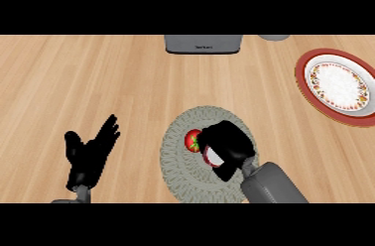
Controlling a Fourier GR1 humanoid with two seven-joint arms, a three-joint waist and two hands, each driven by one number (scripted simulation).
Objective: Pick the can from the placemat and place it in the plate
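One round woven grey placemat (183, 163) lies on the light wooden counter (88, 81), and on it the right hand (228, 143) curls around the single red-and-white can (195, 140), covering most of it. One red-rimmed white plate (338, 86) sits well apart at the far right. A dark grey box (203, 43) stands at the far edge. The left hand (89, 153) rests open, fingers up, at lower left.
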